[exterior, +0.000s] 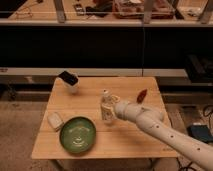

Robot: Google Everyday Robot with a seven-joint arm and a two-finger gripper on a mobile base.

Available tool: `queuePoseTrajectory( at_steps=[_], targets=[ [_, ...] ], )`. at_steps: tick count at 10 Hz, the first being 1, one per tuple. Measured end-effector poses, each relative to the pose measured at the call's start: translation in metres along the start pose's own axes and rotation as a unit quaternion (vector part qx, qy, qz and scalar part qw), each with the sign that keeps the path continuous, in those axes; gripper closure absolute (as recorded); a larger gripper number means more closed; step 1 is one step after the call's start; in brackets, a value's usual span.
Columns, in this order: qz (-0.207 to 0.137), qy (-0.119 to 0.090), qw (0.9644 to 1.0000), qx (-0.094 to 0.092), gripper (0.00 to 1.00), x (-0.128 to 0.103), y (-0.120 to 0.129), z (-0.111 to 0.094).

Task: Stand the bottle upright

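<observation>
The small pale bottle (105, 106) with a white cap is held roughly upright above the wooden table (125, 140), just right of the table's middle. My gripper (112, 108) reaches in from the lower right on a white arm (155, 127) and is shut on the bottle's body from its right side. The bottle's right side is partly hidden by the gripper.
A green plate (77, 134) lies at the front left, close to the bottle. A flat white block (55, 120) lies left of the plate. A black and white object (68, 79) sits at the back left. A small reddish-brown object (142, 95) lies at the back right.
</observation>
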Motion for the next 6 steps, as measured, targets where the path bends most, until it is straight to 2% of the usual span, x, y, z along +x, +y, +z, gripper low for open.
queuePoseTrajectory(
  at_steps=[6],
  targets=[
    [-0.016,0.003,0.9998,0.010,0.82,-0.015,-0.014,0.004]
  ],
)
